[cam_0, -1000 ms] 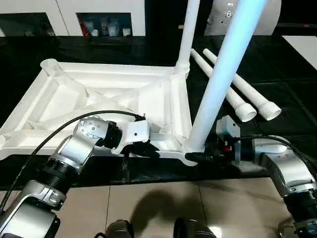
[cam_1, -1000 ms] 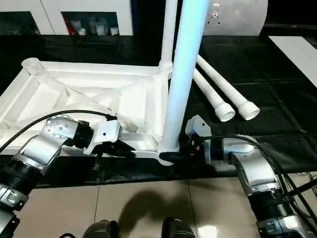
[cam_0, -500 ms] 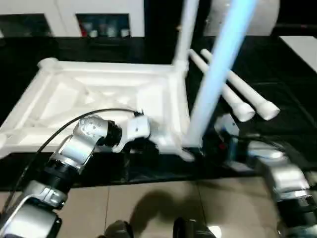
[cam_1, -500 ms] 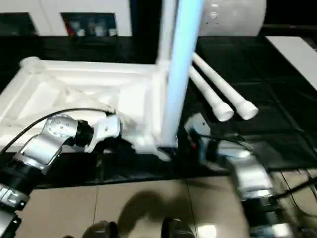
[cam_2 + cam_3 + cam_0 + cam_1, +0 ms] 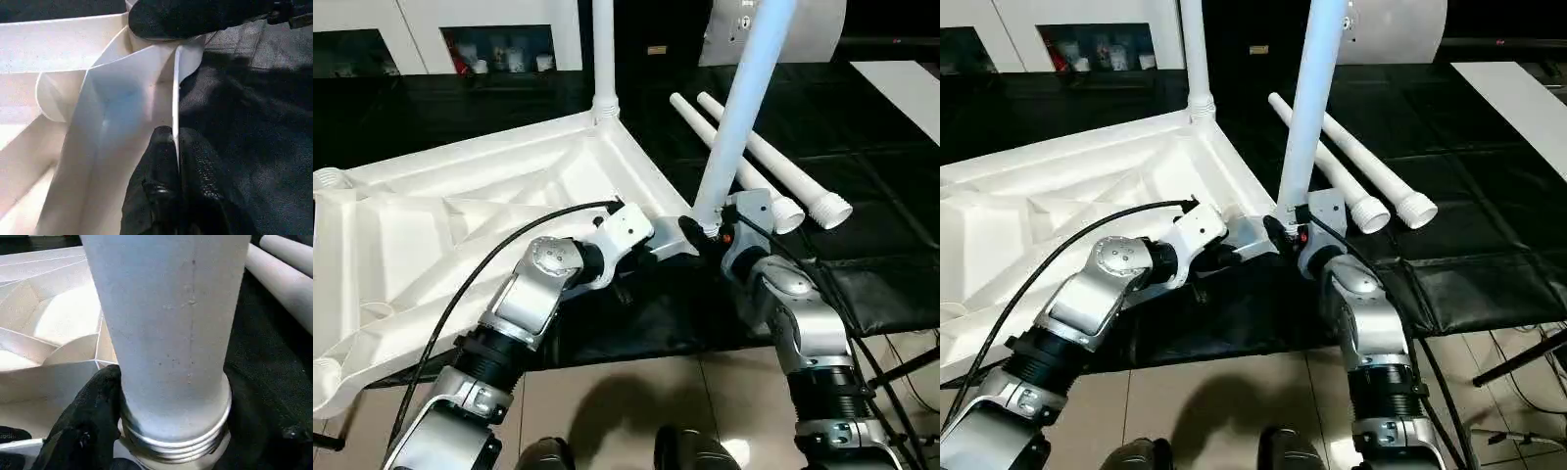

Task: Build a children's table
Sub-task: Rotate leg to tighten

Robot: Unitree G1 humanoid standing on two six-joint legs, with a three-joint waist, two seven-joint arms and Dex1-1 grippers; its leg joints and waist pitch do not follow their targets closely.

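The white children's table (image 5: 460, 215) lies upside down on the black mat, ribs up. One leg (image 5: 604, 49) stands in its far corner socket. A second leg (image 5: 744, 108) stands tilted in the near right corner socket, with screw threads showing at its base (image 5: 176, 440). My right gripper (image 5: 705, 233) is shut around that base, one of its black fingers (image 5: 90, 421) wrapping the side. My left gripper (image 5: 656, 250) is shut on the table's thin rim (image 5: 175, 112) just beside the same corner. Two loose legs (image 5: 766, 191) (image 5: 773, 157) lie side by side to the right.
A black mat (image 5: 862, 264) covers the work surface, and its front edge drops to a tiled floor (image 5: 607, 392). White cabinets (image 5: 489, 20) stand at the back. A black stand leg (image 5: 901, 367) crosses the floor at the right.
The table top has swung round with both grippers holding on, so the gripped corner now points right. My view has shifted too. Neither grip has changed.
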